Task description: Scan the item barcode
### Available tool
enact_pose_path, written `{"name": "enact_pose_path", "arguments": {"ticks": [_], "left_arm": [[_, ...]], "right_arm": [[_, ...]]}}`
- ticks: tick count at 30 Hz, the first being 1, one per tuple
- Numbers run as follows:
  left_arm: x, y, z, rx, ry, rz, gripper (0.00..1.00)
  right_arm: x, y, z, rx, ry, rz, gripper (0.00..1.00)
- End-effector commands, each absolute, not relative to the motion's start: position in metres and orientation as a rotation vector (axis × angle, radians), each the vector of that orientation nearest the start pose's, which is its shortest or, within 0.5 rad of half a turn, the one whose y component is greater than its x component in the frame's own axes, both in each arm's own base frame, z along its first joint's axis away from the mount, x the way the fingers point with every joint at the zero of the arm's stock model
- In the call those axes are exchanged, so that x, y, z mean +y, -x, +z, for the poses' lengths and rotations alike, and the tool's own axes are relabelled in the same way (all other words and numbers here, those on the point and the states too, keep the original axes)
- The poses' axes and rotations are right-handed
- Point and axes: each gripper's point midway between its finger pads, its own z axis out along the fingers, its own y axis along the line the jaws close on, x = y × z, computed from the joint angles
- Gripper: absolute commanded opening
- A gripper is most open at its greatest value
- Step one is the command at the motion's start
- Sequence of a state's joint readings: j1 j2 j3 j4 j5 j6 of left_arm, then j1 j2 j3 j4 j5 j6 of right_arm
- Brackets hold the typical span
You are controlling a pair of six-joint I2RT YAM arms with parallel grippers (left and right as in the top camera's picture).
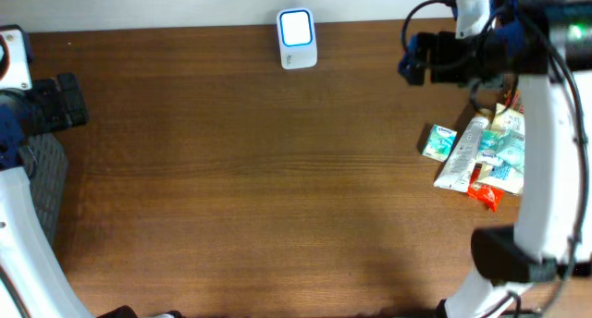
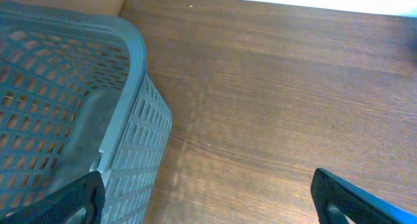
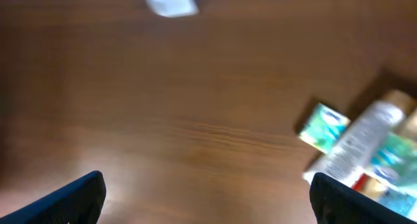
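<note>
The scanner (image 1: 297, 39), a small white unit with a lit blue-edged screen, stands at the table's far edge and shows blurred in the right wrist view (image 3: 171, 2). The items lie in a pile at the right: a green box (image 1: 439, 141) (image 3: 324, 127), a white tube (image 1: 462, 156) (image 3: 358, 142), teal packets (image 1: 504, 152) and a red packet (image 1: 485, 194). My right gripper (image 1: 409, 59) (image 3: 208, 201) hangs open and empty above the table, up and left of the pile. At the far left, my left gripper (image 1: 69, 101) (image 2: 208, 204) is open and empty beside the basket.
A grey slatted basket (image 1: 46, 184) (image 2: 130, 68) stands at the table's left edge, under and beside my left arm. My right arm's white links (image 1: 546, 161) reach over the right side of the item pile and hide part of it.
</note>
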State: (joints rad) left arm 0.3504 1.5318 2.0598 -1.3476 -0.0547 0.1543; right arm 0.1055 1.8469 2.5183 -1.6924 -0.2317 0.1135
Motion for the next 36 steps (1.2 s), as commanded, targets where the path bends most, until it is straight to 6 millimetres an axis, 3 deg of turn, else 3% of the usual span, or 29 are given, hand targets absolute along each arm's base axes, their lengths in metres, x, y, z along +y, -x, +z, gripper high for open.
{"name": "enact_pose_path", "arguments": {"ticks": [1, 3, 5, 14, 16, 18, 22, 26, 28, 33, 36], "left_arm": [[0.133, -0.334, 0.373, 2.396, 0.25, 0.298, 0.99], [0.133, -0.334, 0.373, 2.396, 0.25, 0.298, 0.99], [0.133, -0.334, 0.373, 2.396, 0.25, 0.298, 0.99], [0.133, -0.334, 0.373, 2.396, 0.25, 0.298, 0.99], [0.133, -0.334, 0.373, 2.396, 0.25, 0.298, 0.99], [0.133, -0.334, 0.373, 2.396, 0.25, 0.298, 0.99], [0.133, -0.334, 0.373, 2.396, 0.25, 0.298, 0.99], [0.133, -0.334, 0.373, 2.396, 0.25, 0.298, 0.99], [0.133, -0.334, 0.373, 2.396, 0.25, 0.298, 0.99], [0.133, -0.334, 0.373, 2.396, 0.25, 0.298, 0.99], [0.133, -0.334, 0.373, 2.396, 0.25, 0.298, 0.99]], "right_arm": [[0.112, -0.32, 0.41, 2.453, 0.226, 0.456, 0.99], [0.135, -0.297, 0.424, 2.405, 0.329, 0.52, 0.99], [0.144, -0.291, 0.425, 2.399, 0.37, 0.535, 0.98], [0.143, -0.29, 0.426, 2.403, 0.341, 0.538, 0.99], [0.13, -0.296, 0.425, 2.4, 0.3, 0.438, 0.99], [0.115, -0.307, 0.437, 2.327, 0.248, 0.329, 0.99], [0.088, -0.308, 0.448, 2.221, 0.197, 0.21, 0.99], [0.048, -0.308, 0.432, 2.091, 0.057, 0.166, 0.99], [0.031, -0.301, 0.413, 1.98, 0.004, 0.156, 0.98], [0.006, -0.279, 0.365, 1.689, -0.055, 0.112, 0.99], [0.004, -0.267, 0.332, 1.521, -0.053, 0.102, 0.99]]}}
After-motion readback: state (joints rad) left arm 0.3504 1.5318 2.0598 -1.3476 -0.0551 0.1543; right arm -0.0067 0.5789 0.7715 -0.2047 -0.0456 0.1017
